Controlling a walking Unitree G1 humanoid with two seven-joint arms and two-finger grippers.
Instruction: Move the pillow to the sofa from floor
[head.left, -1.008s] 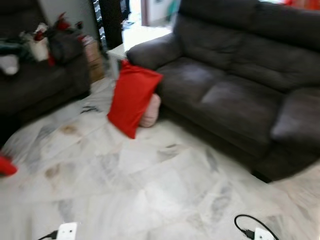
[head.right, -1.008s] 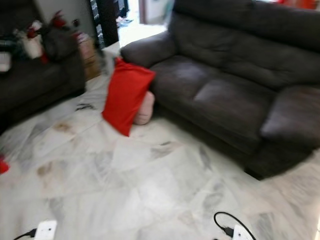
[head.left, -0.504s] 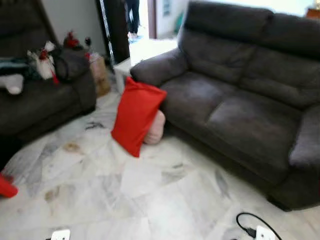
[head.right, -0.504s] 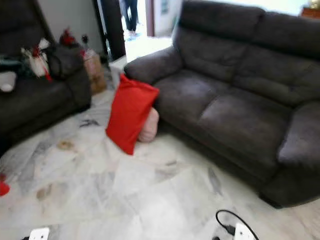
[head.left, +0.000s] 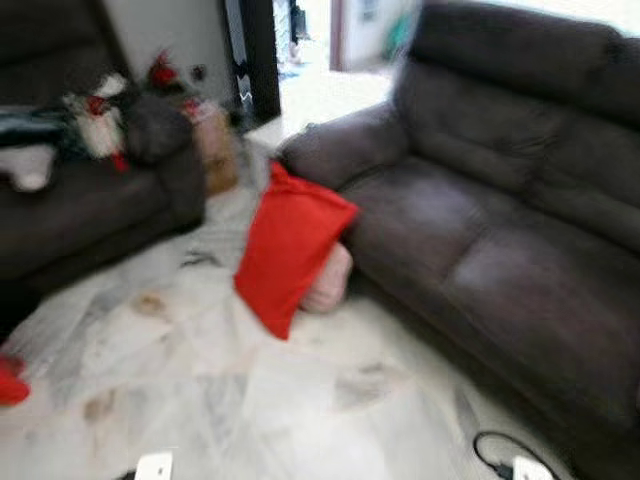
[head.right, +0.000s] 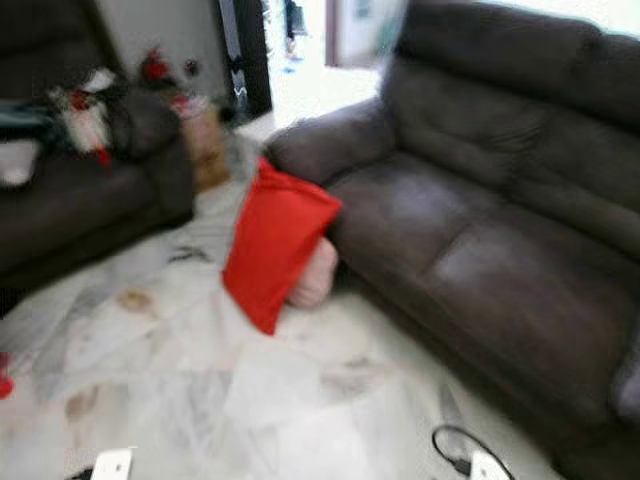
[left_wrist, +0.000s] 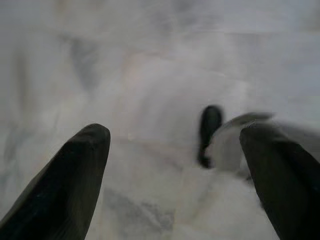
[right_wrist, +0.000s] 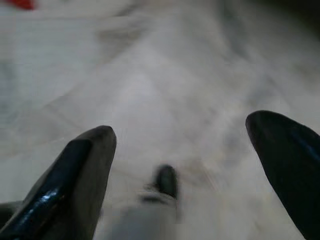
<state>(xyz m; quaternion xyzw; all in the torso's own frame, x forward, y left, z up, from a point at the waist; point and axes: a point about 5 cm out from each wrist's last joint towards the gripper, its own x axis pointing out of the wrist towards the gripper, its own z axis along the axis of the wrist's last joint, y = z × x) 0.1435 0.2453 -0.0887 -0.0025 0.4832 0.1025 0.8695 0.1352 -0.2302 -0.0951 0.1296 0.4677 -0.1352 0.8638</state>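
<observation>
From the head cameras I see the pale marble floor (head.left: 200, 380) spread across the lower half of the view, everything a little blurred. The big dark grey sofa (head.left: 500, 220) takes up the right side, its near armrest pointing toward the middle of the room. A second dark sofa (head.left: 90, 220) sits on the left, with a clutter of bags and cloth (head.left: 100, 125) piled on its seat and arm. Between the two sofas, further back, I see a bright doorway (head.left: 320, 60) and a brown box or bag (head.left: 215, 150) on the floor beside the left sofa. The red pillow (head.left: 290, 250) stands tilted on one corner on the floor, leaning against the front of the right sofa just below its armrest. A smaller pink cushion (head.left: 330, 280) is tucked behind it, touching both the red pillow and the sofa base. Near the bottom edge I see a white plug block (head.left: 153, 466) on the left and another white plug with a looped black cable (head.left: 500, 455) on the right. A small red object (head.left: 10, 385) lies at the far left edge. In the wrist views, the left gripper (left_wrist: 175, 170) and the right gripper (right_wrist: 182, 165) both hang over marble where a person's dark shoe and grey trouser leg show, each with its two black fingers spread wide and nothing between them.
</observation>
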